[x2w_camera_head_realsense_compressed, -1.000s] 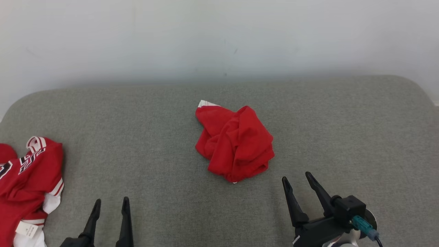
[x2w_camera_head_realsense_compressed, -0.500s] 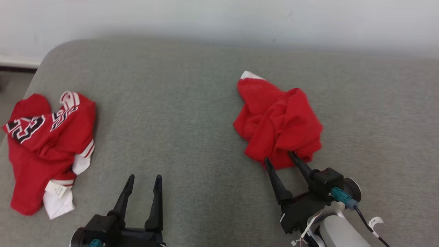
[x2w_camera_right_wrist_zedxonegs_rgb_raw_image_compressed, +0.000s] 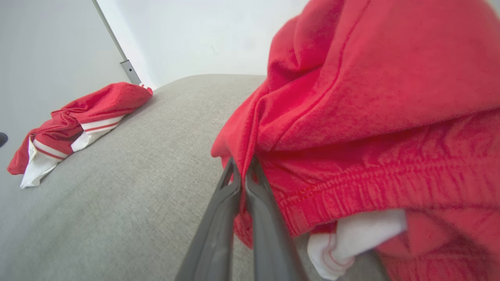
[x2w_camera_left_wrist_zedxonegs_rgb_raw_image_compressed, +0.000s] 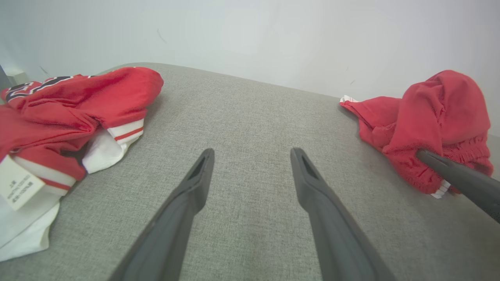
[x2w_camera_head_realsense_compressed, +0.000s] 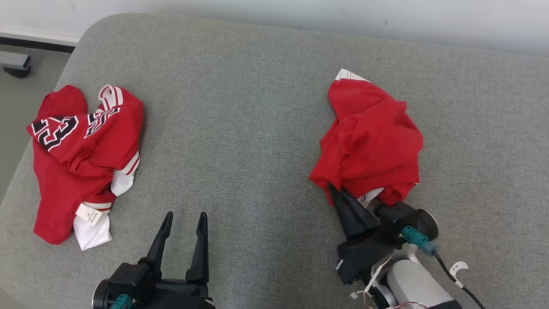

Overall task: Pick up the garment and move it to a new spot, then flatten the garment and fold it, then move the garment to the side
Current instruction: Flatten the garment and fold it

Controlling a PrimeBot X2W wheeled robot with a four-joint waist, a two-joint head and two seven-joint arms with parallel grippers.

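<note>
The garment [x2w_camera_head_realsense_compressed: 373, 137] is a crumpled red heap with white trim, lying right of centre on the grey cushioned surface [x2w_camera_head_realsense_compressed: 240, 128]. My right gripper [x2w_camera_head_realsense_compressed: 336, 193] is shut on the heap's near left edge, its fingers pinched together with red cloth between them. The right wrist view shows the garment [x2w_camera_right_wrist_zedxonegs_rgb_raw_image_compressed: 371, 97] bunched close above the right gripper [x2w_camera_right_wrist_zedxonegs_rgb_raw_image_compressed: 242, 166]. My left gripper [x2w_camera_head_realsense_compressed: 184, 216] stands open over bare cushion, nothing between its fingers. The left wrist view has the left gripper [x2w_camera_left_wrist_zedxonegs_rgb_raw_image_compressed: 252, 152] in the middle and the garment [x2w_camera_left_wrist_zedxonegs_rgb_raw_image_compressed: 429, 113] far right.
A second red jersey [x2w_camera_head_realsense_compressed: 81, 146] with black-and-white numbers and a white label lies crumpled near the cushion's left edge. It also appears as the jersey [x2w_camera_left_wrist_zedxonegs_rgb_raw_image_compressed: 70, 97] and the jersey [x2w_camera_right_wrist_zedxonegs_rgb_raw_image_compressed: 78, 113]. Floor [x2w_camera_head_realsense_compressed: 17, 98] drops away at far left. A pale wall runs behind.
The head camera has tilted down and turned left. My right gripper has moved forward to the garment's near edge and shut on it. The left gripper stays open.
</note>
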